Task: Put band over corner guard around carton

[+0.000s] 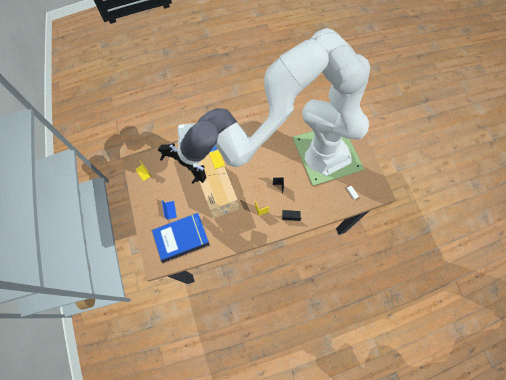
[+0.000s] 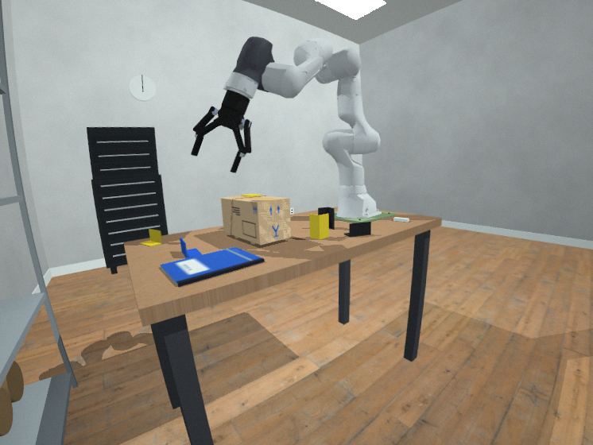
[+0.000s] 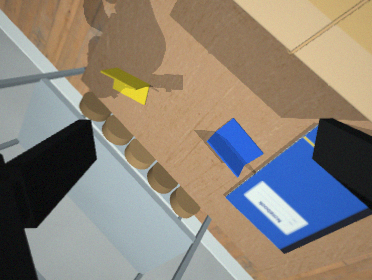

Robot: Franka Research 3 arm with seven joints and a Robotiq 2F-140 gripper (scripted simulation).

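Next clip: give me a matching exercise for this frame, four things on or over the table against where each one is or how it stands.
Things:
1. carton
2. blue notebook
3. gripper
4. white block

Places or states:
A. lying flat at the table corner nearest the grey shelving
B. near the table edge beside the green base plate
C. in the air above the table, jaws wide apart and holding nothing
D. standing near the middle of the table with a yellow guard on top

Pairs: 1-D, 2-A, 3-C, 4-B

Three yellow corner guards [image 1: 142,170], two black [image 1: 278,183], two blue [image 1: 168,209], one carton [image 1: 220,191].
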